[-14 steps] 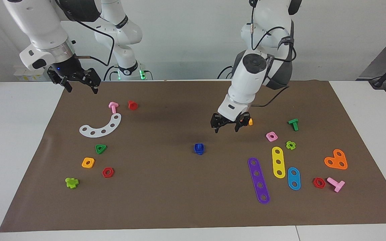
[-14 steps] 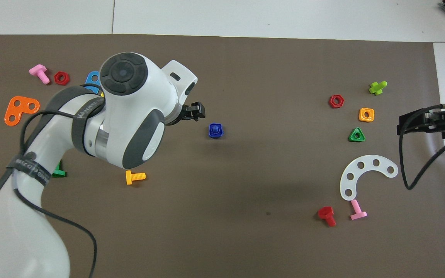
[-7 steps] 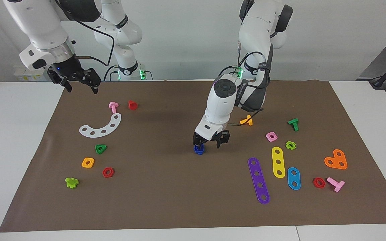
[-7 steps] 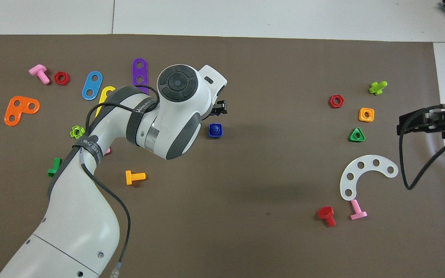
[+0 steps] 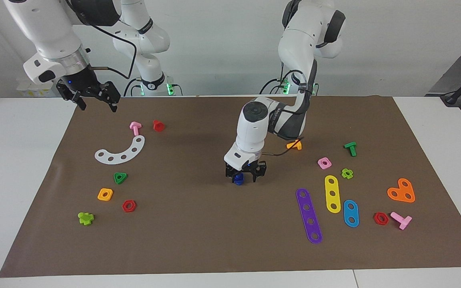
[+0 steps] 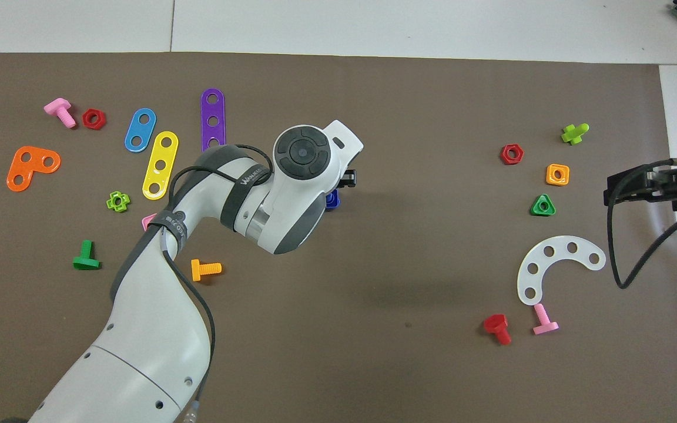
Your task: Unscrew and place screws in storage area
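Left gripper (image 5: 245, 176) now down over blue screw (image 5: 237, 179), fingers spread, straddling, not gripping. Right gripper (image 5: 94, 96) waits unchanged, open, empty.

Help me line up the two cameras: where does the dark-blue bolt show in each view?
Facing view: the dark-blue bolt stands mid-mat, between the fingers of the left gripper.
Overhead view: only an edge of the dark-blue bolt shows, mid-mat beside the left arm's wrist, which covers the rest.
Shared landmark: the white curved strip, at the right arm's end of the mat.
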{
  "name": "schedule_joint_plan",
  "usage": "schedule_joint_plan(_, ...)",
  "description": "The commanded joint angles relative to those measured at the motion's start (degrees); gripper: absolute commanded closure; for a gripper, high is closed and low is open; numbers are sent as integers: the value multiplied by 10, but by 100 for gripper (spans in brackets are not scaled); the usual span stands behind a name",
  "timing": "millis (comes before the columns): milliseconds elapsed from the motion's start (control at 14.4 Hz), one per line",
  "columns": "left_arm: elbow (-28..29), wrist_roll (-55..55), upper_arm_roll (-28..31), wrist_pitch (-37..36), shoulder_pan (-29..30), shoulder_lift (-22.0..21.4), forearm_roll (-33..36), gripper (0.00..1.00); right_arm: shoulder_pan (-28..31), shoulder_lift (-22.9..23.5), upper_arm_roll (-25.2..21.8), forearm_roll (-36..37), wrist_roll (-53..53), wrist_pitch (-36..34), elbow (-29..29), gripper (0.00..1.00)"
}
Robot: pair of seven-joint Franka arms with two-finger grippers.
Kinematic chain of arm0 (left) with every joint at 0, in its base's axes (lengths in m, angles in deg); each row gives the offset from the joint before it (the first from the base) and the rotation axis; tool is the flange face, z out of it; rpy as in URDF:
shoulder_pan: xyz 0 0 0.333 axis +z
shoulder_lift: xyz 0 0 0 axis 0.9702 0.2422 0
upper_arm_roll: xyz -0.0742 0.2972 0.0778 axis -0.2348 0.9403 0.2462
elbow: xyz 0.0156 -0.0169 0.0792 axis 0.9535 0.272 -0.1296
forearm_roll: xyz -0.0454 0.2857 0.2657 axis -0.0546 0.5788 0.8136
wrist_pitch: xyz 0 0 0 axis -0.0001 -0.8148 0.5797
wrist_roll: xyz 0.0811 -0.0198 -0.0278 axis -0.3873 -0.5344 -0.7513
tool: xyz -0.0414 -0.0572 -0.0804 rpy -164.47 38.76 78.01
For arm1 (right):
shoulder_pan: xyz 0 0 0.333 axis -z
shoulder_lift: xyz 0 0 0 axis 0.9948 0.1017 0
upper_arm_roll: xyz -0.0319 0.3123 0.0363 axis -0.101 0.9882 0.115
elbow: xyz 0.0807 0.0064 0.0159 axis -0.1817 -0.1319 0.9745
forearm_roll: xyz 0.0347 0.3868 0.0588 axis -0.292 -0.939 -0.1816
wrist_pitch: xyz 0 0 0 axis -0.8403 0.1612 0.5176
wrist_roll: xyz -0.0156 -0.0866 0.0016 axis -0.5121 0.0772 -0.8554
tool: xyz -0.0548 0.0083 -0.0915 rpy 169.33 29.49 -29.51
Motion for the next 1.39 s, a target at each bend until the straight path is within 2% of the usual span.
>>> schedule_joint_plan(0, 0, -6, 7, 9, -9, 5, 21, 16, 3, -7, 2, -3, -14, -6, -7, 0)
schedule_joint_plan(555, 3, 6, -9, -10, -5, 5, 14, 22, 3, -7, 2, -3, -14, -5, -7, 0)
schedule_joint_plan(833, -1, 28, -12, -41, -2, 5, 6, 27, 3, -7, 2, -3, -13, -5, -7, 0)
schedule_joint_plan(1318, -4, 34, -12, -42, -1, 5, -13, 36, 3, -8, 2, -3, -13, -5, -7, 0)
